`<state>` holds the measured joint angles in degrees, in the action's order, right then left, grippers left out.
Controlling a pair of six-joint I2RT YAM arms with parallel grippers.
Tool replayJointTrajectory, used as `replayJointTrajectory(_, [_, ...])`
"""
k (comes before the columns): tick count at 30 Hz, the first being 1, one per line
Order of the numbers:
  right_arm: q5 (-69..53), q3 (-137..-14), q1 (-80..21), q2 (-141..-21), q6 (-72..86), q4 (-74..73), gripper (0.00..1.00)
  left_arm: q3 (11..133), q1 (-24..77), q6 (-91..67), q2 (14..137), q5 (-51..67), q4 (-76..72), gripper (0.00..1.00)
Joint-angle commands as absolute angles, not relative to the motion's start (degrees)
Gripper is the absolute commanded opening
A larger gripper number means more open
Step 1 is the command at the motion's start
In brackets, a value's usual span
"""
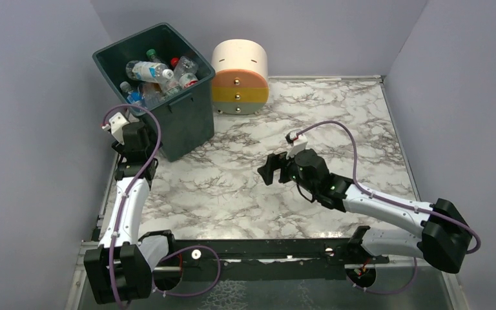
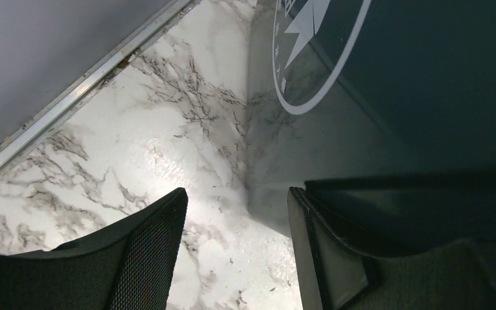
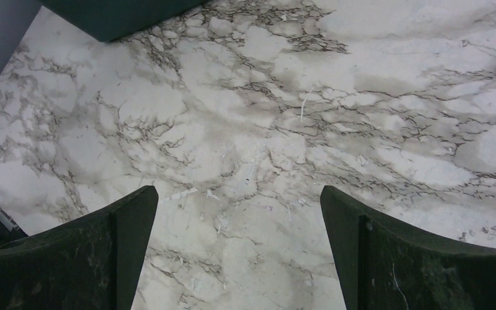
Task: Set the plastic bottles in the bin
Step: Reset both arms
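Top view, bin: your tall dark green-grey rectangular plastic bin (image 1: pixel 190 119) stands in the upper left of the frame, at the far left corner of the white, grey-veined marble tabletop (image 1: pixel 349 129).

Bottles: the small plastic bottles (image 1: pixel 154 76) lie piled inside the bin. Most are clear with blue labels, one has a red label, and white, green and red caps show.

The round cream, orange and yellow drawer unit (image 1: pixel 240 77) sits just right of the bin, with no gap showing.

Your left gripper (image 2: pixel 237 258) is low at the bin's near-left corner. In the left wrist view its jaws stand apart with bare marble between them, grasping nothing. The jaw on the right of that frame is close against the bin's dark wall, which carries a white ring emblem (image 2: pixel 310 45) at upper centre. You cannot tell whether it touches.

Your right gripper (image 3: pixel 239 252) is at the centre of the top view, over bare marble and well apart from the bin. Its jaws are spread wide, released, with nothing between them. A corner of the bin shows at the upper left of the right wrist view.
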<state>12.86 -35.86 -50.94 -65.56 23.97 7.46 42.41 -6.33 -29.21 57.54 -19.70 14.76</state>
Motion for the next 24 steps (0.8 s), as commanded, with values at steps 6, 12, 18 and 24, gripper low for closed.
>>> replayJointTrajectory(6, [8.0,-40.2,-51.2,-71.3,23.9,11.5,1.0,45.0,-6.2,-33.9,64.2,-15.7,4.9,0.63])
replayJointTrajectory(12, [7.2,-42.4,-51.2,-73.9,23.5,10.8,1.0,47.0,-6.2,-34.6,69.4,-15.1,1.5,0.63])
replayJointTrajectory(18, [8.2,-41.3,-51.2,-73.1,23.4,10.2,1.0,48.7,-6.2,-35.1,73.6,-12.9,-2.0,0.61])
replayJointTrajectory(24, [9.8,-40.6,-51.2,-72.2,22.9,9.1,1.0,50.4,-6.2,-32.8,76.3,-13.5,-5.0,0.62])
